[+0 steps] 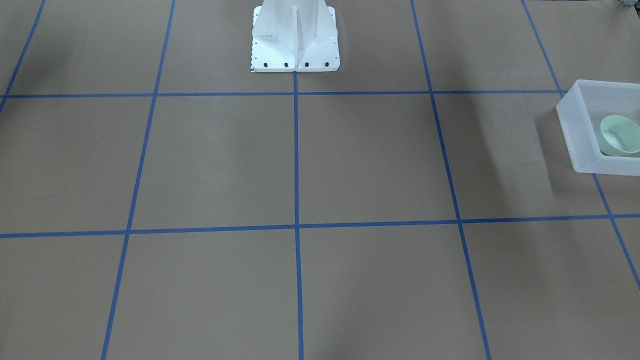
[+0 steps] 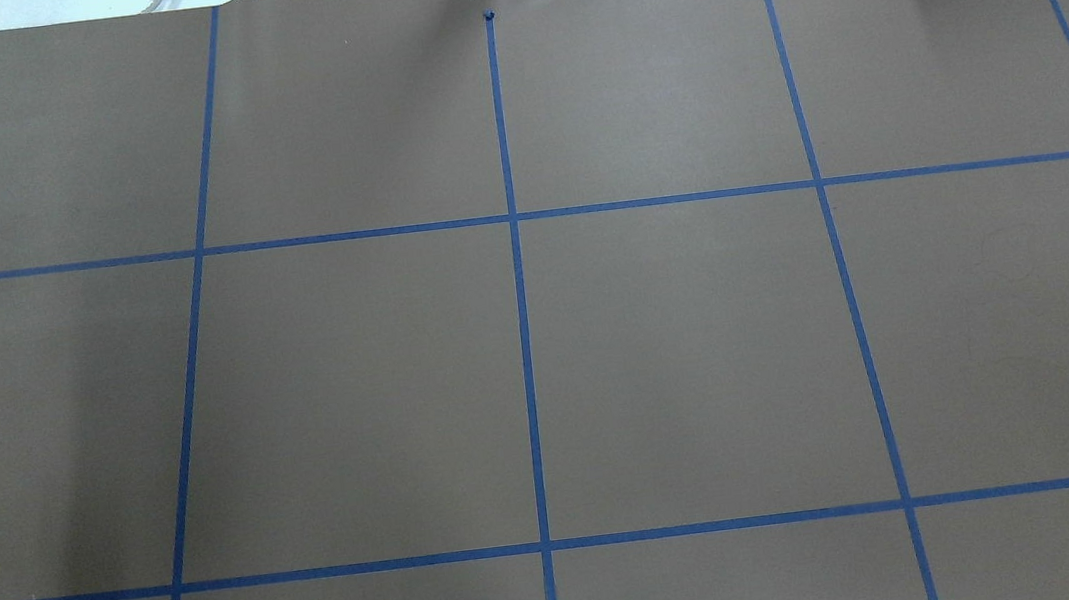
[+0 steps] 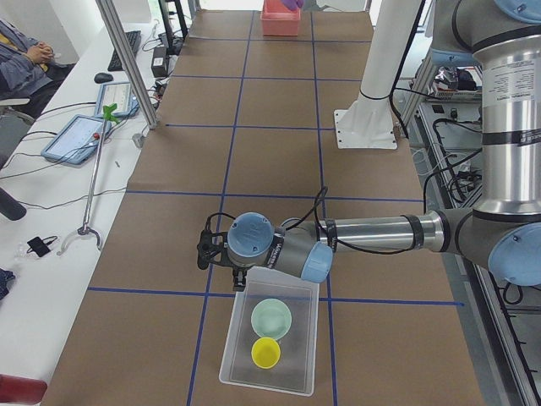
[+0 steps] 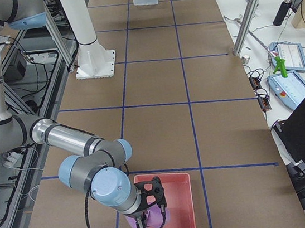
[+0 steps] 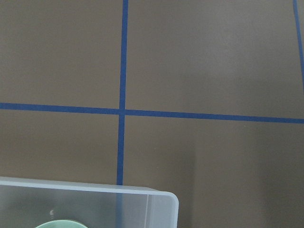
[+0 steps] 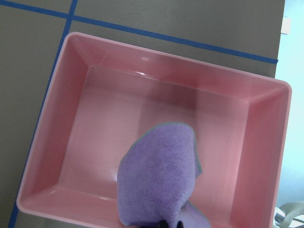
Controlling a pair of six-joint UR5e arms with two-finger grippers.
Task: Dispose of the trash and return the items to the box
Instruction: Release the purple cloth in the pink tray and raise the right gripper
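Observation:
The frosted tub (image 3: 241, 359) holds the mint-green bowl (image 3: 271, 319) and the yellow cup (image 3: 267, 352) side by side. The tub (image 1: 580, 135) and bowl (image 1: 620, 134) also show at the right edge of the front view, and the tub's corner (image 5: 159, 204) shows in the left wrist view. My left gripper (image 3: 239, 262) hovers just past the tub's far end; I cannot tell whether it is open or shut. My right gripper (image 4: 147, 210) is shut on a purple cloth (image 6: 161, 175), which hangs over a pink bin (image 6: 76, 114).
The white pedestal base (image 1: 295, 40) stands at the table's robot side. The brown table carries a grid of blue tape (image 2: 525, 341). Tablets and tools (image 3: 84, 135) lie on the operators' side bench, where a person sits.

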